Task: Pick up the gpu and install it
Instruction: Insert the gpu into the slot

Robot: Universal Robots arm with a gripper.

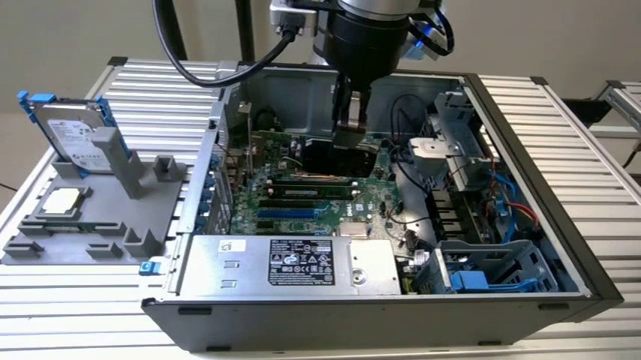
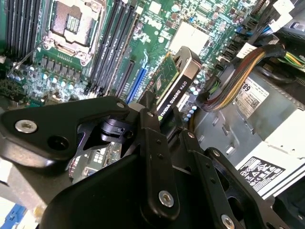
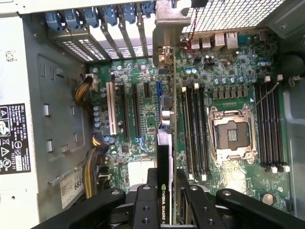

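The claw (image 1: pixel 350 120) hangs inside the open case (image 1: pixel 521 217) in the exterior view, low over the motherboard (image 1: pixel 300 199), and it is clamped on the gpu (image 1: pixel 353 140), which it holds on edge above the board's middle. In the second wrist view the claw (image 2: pixel 164 117) grips the gpu (image 2: pixel 174 88) from both faces; the card's green board faces one way and its black cover the other, and its far end reaches toward the pale square heatsink on the board. Whether the card touches the board cannot be told from here. In the first wrist view the gpu (image 3: pixel 164 181) runs edge-on from between the fingers (image 3: pixel 145 210) toward the case's rear wall, lined up with a blue slot (image 3: pixel 158 90) that lies between the white slot (image 3: pixel 113 107) and the long memory slots (image 3: pixel 193 129); the card's metal bracket (image 3: pixel 165 33) stands near the row of blue latches (image 3: pixel 102 14). The bare CPU socket (image 3: pixel 231 131) sits well to one side of the card. On the exterior view's left, outside the case, a grey holder (image 1: pixel 90 217) on the slatted tabletop (image 1: pixel 561 112) carries a hard drive (image 1: pixel 75 131) standing upright and a small silver chip (image 1: pixel 62 199) lying flat. The power supply (image 1: pixel 290 262) fills the case's near side.
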